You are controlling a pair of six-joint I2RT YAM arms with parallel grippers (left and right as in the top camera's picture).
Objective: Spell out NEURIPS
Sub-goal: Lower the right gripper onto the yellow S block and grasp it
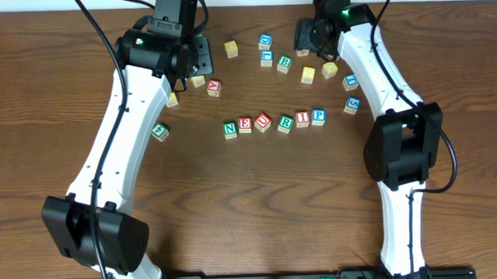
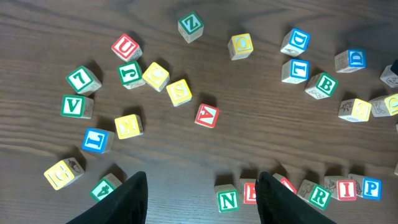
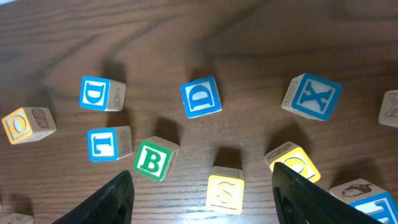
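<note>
Yellow S cube [image 3: 224, 190], likely light and stiff wood, on the bench [image 1: 259, 197] behind the P end of the row [image 1: 264, 122]. Best taken squarely by two opposite flat sides. Wide above it the right gripper [image 3: 202, 180], wide also the left gripper [image 2: 200, 180], both empty.

Six small wooden letter cubes [image 1: 263, 122] sit side by side, spelling NEURIP; a yellow-faced wooden S cube [image 3: 225, 190] lies apart.

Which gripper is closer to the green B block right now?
Right. The right gripper hangs just beside the green B block; the left gripper hangs much farther away, off to the block's other side.
</note>
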